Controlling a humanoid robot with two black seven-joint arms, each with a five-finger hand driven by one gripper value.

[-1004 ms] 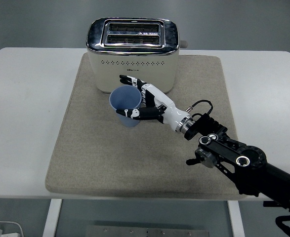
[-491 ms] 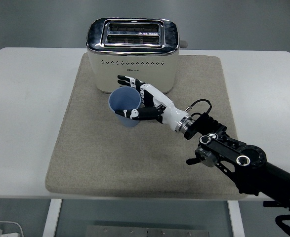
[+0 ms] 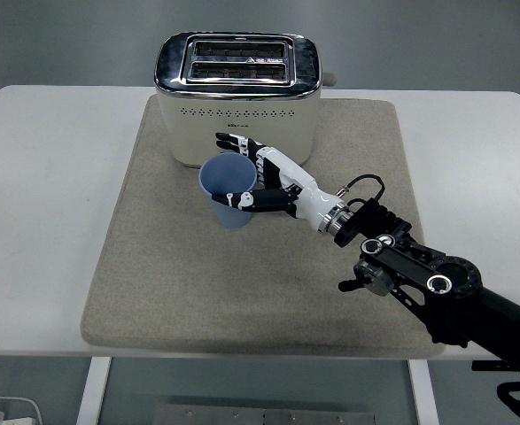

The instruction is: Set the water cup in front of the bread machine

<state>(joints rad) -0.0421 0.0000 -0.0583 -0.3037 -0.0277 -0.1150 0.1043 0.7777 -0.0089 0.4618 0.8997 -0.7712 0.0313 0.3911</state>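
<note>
A blue water cup point(image 3: 232, 215) stands upright on the beige mat point(image 3: 180, 283), just in front of the cream bread machine point(image 3: 238, 111) with its chrome top. My right hand point(image 3: 225, 170) reaches in from the lower right and is nearly open around the cup. Its thumb point(image 3: 238, 200) lies across the cup's near wall and its fingers point(image 3: 242, 144) stretch behind the cup, between it and the machine's front. The left arm is out of view.
The mat covers the middle of the white table point(image 3: 47, 204). My black right forearm point(image 3: 437, 288) lies over the mat's lower right corner. The bread machine's lever point(image 3: 330, 79) sticks out on its right side.
The hand and the cup drifted slightly left, then back a little to the right. The hand's opening looks the same throughout.
</note>
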